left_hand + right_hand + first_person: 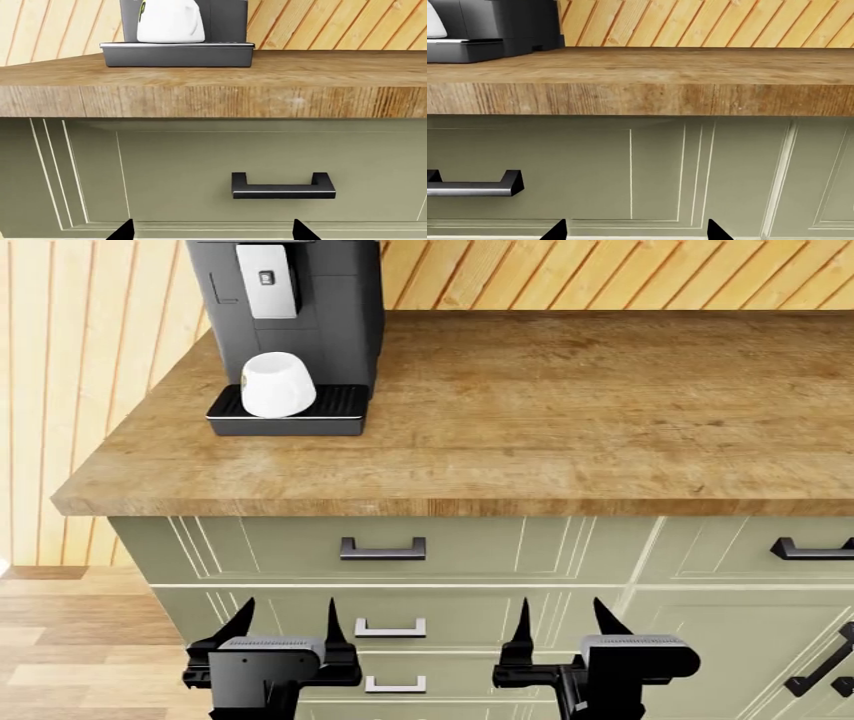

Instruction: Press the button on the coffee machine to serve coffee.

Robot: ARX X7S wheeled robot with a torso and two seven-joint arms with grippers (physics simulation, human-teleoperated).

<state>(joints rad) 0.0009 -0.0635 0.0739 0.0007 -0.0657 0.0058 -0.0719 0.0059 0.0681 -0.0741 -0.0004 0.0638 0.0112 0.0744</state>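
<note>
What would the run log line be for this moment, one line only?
phase: pre-reach | left tool: open, low before drawers | right tool: open, low | mug: on drip tray | button: unpressed, untouched

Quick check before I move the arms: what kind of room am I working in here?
Most likely a simulated kitchen: a wooden countertop over sage-green drawers with a black handle, a coffee machine with a white mug on its drip tray, and wood-plank wall panelling behind.

Kitchen counter [561, 410]: wooden plank top over pale green drawer fronts. Carries one item, a dark-grey coffee machine [334, 310], standing at the far corner, beyond and above the left hand [283, 635].
</note>
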